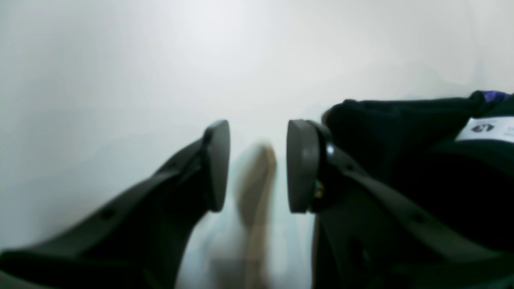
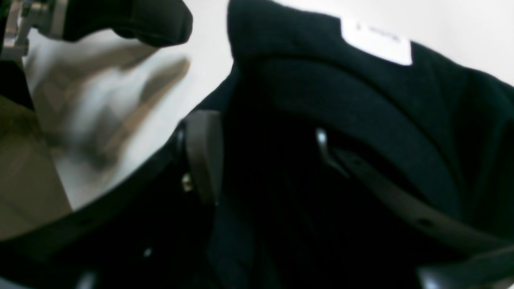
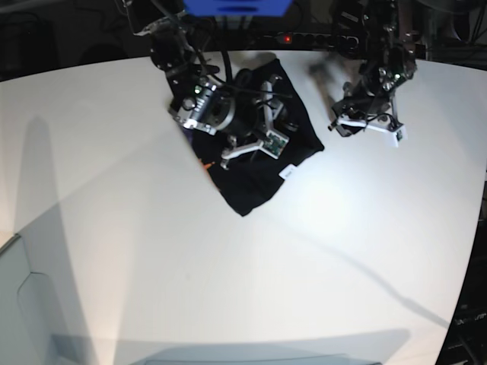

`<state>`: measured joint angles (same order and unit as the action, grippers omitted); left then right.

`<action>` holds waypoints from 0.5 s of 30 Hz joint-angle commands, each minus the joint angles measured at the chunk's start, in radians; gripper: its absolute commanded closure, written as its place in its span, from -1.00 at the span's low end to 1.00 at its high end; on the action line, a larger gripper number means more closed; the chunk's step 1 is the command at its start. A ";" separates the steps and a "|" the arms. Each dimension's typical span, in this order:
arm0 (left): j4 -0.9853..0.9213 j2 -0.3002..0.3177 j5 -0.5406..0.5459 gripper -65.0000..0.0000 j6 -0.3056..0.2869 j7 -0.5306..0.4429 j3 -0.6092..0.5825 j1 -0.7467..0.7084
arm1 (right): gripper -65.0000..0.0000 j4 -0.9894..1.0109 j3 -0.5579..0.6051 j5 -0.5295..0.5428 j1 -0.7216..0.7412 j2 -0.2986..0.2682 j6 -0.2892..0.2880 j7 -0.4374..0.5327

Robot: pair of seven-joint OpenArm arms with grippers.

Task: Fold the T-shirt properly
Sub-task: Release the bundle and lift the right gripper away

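The black T-shirt (image 3: 259, 182) lies folded into a compact bundle on the white table (image 3: 152, 266), with a small white tag (image 3: 288, 172) near its right edge. My right gripper (image 2: 263, 154) hangs well above the bundle with its jaws wide apart and dark cloth (image 2: 401, 100) lying under them; the white tag (image 2: 375, 42) shows just beyond. My left gripper (image 1: 257, 164) stands open over bare table with nothing between its pads. The T-shirt (image 1: 421, 140) and its tag (image 1: 486, 128) lie just to its right, apart from the fingers.
The left arm (image 3: 373, 91) stands at the back right of the table, a short way from the shirt. Dark equipment and cables line the back edge, with a blue box (image 3: 236, 6) at the top. A sliver of orange (image 3: 204, 163) peeks out at the shirt's left edge.
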<state>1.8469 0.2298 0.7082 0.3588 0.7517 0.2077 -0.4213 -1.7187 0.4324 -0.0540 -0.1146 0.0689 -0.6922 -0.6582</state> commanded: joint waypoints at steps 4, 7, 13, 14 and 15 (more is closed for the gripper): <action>0.049 0.007 0.008 0.28 0.006 -0.010 0.012 -0.015 | 0.00 -0.102 0.000 0.019 0.006 0.009 -0.006 0.021; 0.099 0.001 0.011 0.28 0.004 -0.008 0.072 -0.038 | 0.00 -0.185 0.000 0.016 -0.027 0.009 -0.006 0.021; 0.138 0.003 0.011 0.28 0.004 -0.004 0.140 -0.054 | 0.00 -0.287 -0.016 0.013 -0.055 -0.021 -0.006 0.021; 0.138 0.001 0.011 0.28 0.004 -0.004 0.140 -0.054 | 0.00 -0.292 -0.028 0.013 -0.056 -0.033 -0.006 0.021; 0.138 0.001 0.011 0.28 0.004 -0.005 0.138 -0.054 | 0.00 -0.292 -0.043 0.013 -0.067 -0.040 -0.006 0.021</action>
<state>1.9648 0.2241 0.7082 0.3584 0.7551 0.3428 -0.4736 -1.9965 0.3889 -0.0483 -0.1810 0.0235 -0.6922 -0.6521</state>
